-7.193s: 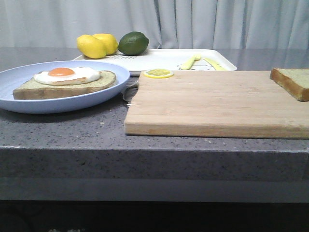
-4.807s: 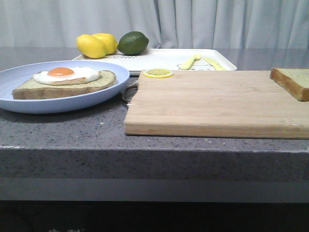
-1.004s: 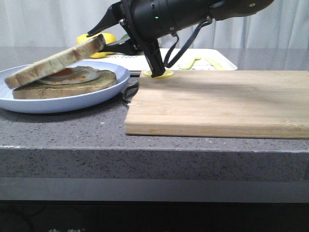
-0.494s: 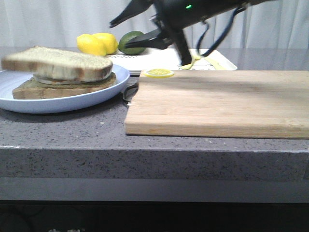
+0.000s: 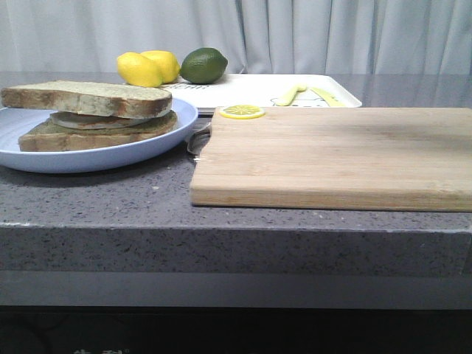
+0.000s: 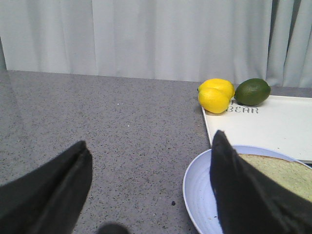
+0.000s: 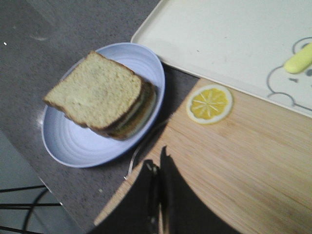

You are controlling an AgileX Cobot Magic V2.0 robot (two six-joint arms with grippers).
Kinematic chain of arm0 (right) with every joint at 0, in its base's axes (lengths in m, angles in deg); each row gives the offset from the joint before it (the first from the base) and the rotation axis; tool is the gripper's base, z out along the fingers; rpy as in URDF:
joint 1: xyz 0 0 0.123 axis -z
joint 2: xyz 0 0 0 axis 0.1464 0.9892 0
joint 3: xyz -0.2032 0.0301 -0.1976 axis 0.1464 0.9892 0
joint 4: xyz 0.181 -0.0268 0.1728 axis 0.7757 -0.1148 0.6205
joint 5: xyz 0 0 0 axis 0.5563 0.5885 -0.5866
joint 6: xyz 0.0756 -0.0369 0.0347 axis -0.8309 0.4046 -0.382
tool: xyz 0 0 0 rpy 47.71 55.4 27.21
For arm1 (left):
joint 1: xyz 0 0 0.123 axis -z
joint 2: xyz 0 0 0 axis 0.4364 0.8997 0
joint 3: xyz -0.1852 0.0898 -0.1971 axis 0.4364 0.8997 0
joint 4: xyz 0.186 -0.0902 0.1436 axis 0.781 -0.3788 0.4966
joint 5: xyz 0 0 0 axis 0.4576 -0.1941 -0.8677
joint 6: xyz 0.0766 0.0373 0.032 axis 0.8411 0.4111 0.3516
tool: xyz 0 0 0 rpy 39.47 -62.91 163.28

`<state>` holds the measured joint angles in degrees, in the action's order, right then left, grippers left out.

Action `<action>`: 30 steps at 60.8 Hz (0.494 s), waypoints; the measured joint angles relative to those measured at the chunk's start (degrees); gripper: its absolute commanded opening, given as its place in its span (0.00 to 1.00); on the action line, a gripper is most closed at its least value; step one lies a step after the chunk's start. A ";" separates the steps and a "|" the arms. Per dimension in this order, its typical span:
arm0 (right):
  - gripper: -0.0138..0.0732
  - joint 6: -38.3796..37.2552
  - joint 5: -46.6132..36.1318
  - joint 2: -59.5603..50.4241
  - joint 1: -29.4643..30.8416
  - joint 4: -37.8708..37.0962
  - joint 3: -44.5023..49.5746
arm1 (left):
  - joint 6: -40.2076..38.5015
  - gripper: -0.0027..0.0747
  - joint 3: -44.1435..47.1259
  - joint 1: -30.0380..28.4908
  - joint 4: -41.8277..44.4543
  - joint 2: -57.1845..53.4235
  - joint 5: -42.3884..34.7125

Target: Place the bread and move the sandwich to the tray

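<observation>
Bread: the thick brown-crusted square slice of bread (image 5: 87,99) lay flat on top of the egg-topped slice, forming the sandwich (image 7: 103,97).
Sandwich location: on the round light-blue plate (image 5: 103,156), beside the wooden cutting board (image 5: 335,158).
Tray: the flat white rectangular tray (image 5: 254,91) sat behind the board, with nothing from the sandwich on it.
Left gripper (image 6: 151,190): fingers spread wide, empty, near the plate.
Right gripper (image 7: 158,195): fingers closed together, holding nothing, above the board.
Progress: bread placed; moving the sandwich to the tray not yet done.

A brown crust is seen on the bread (image 5: 87,98), pale blue on the plate (image 5: 110,156), grey speckling on the tabletop (image 5: 133,199).
</observation>
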<state>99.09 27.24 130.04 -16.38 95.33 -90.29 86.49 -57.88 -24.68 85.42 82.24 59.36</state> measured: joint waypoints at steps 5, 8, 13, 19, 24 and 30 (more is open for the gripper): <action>0.09 -4.89 1.11 -3.42 1.00 -8.28 0.00 | 0.00 0.67 0.00 0.00 0.00 0.00 0.00; 0.09 -9.00 1.12 -5.56 1.43 -15.33 0.22 | 0.00 0.67 0.00 0.00 0.00 0.00 0.00; 0.09 -17.48 0.53 -9.75 1.58 -26.07 1.80 | 0.00 0.67 0.00 0.00 0.00 0.00 0.00; 0.09 -24.35 -2.69 -15.03 1.67 -36.08 6.13 | 0.00 0.67 0.00 0.00 0.00 0.00 0.00; 0.09 -26.55 -6.84 -20.49 1.67 -39.46 11.16 | 0.00 0.67 0.00 0.00 0.00 0.00 0.00; 0.09 -27.63 -13.36 -27.49 1.67 -39.69 19.19 | 0.00 0.67 0.00 0.00 0.00 0.00 0.00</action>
<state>71.46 13.88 102.55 -14.71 55.64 -71.10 86.49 -57.88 -24.68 85.42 82.24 59.36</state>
